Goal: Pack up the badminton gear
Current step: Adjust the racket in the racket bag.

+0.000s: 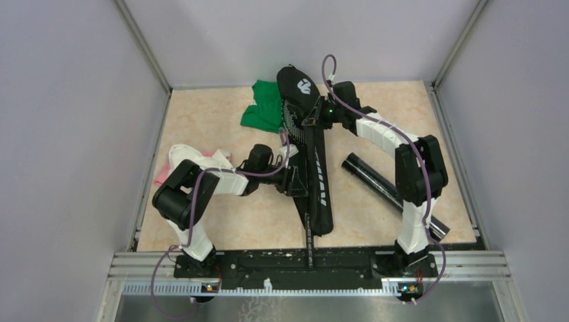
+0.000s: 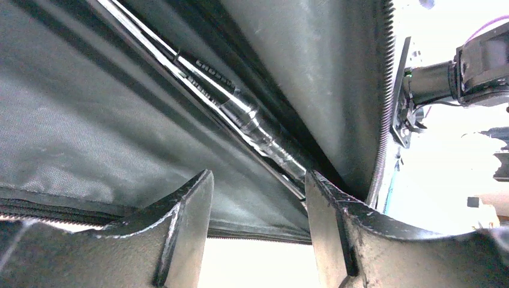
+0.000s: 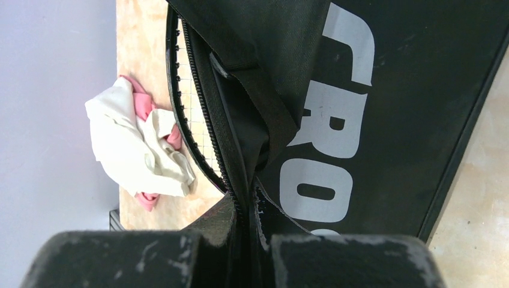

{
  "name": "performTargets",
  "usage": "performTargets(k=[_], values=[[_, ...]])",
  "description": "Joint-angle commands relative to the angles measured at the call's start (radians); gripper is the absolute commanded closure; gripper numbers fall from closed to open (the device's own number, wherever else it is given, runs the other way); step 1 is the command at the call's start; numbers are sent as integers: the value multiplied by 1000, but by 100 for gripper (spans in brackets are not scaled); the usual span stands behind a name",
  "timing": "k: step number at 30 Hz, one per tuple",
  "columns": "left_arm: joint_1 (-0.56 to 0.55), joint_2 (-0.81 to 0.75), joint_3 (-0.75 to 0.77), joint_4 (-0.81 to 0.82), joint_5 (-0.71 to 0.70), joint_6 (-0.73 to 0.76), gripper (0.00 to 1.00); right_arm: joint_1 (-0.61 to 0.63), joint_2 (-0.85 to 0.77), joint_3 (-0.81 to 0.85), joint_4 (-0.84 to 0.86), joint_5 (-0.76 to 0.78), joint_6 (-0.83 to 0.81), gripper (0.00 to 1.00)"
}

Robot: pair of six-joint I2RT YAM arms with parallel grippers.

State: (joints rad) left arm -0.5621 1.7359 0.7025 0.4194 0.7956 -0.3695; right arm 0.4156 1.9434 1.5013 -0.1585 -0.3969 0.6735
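Left gripper (image 2: 258, 186) stands with its fingers apart, holding nothing, at the open side of the CROSSWAY racket bag (image 1: 321, 181). A racket shaft (image 2: 252, 122) runs just past its fingertips (probably there to nudge the racket deeper). Right gripper (image 3: 249, 240) is pinched tight on the bag's zipper edge, seemingly keeping the mouth lifted. The racket head (image 3: 175, 108) pokes out beside it.

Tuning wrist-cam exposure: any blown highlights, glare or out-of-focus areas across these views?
Left wrist: background right of the black fabric racket bag is blown out white, and glare streaks the thin glossy racket shaft. Right wrist: right gripper blurred, white lettering sharp. Top external: even light, soft shadows.
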Motion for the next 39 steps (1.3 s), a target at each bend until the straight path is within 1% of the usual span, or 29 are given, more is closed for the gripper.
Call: performTargets(k=[1, 11, 13, 18, 28, 34, 36, 38, 39], values=[[-12, 0, 15, 111, 25, -11, 37, -6, -86, 1, 66, -11, -3, 100], [-35, 42, 65, 105, 25, -8, 44, -6, -78, 19, 60, -21, 2, 100], [-35, 48, 80, 100, 33, -5, 50, -6, -79, 18, 59, -20, -1, 100], [-37, 71, 107, 85, 40, -12, 55, -6, -79, 11, 60, -16, -4, 100], [-34, 109, 162, 21, 33, -19, 73, -6, -98, 1, 68, -16, -8, 100], [-31, 112, 185, -5, 45, -28, 89, -7, -110, -16, 77, -10, -15, 100], [-23, 110, 195, -19, 48, -32, 93, -7, -112, -18, 76, -10, -20, 100], [-8, 115, 210, -38, 63, -54, 99, -7, -115, -23, 78, -6, -27, 100], [-1, 118, 215, -41, 72, -68, 100, -6, -117, -24, 77, -5, -29, 100]])
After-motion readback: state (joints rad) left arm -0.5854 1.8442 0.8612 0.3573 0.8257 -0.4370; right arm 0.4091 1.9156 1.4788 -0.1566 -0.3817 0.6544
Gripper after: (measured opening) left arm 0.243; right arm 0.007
